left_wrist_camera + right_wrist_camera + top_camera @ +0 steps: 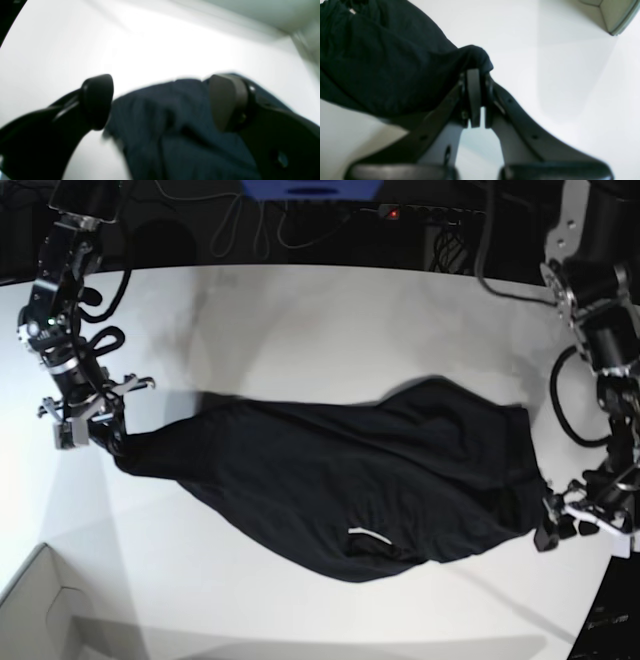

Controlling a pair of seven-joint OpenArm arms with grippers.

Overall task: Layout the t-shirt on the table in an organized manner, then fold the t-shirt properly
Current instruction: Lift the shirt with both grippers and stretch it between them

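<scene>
The black t-shirt [350,480] lies stretched across the white table [300,310], rumpled, with a small white label showing near its lower edge. At the left of the base view, my right gripper [95,430] is shut on one end of the cloth. The right wrist view shows its fingertips [476,72] pinching a bunched corner of the t-shirt [382,62], lifted off the table [545,75]. My left gripper [555,530] is at the shirt's opposite end. Its jaws [162,100] stand wide open, with the t-shirt [170,130] lying loose between and below the fingers [97,100].
A pale cardboard box [40,610] sits at the front left corner; its corner also shows in the right wrist view [607,15]. Cables and dark equipment [300,210] run along the table's far edge. The table's right edge is close to the left gripper.
</scene>
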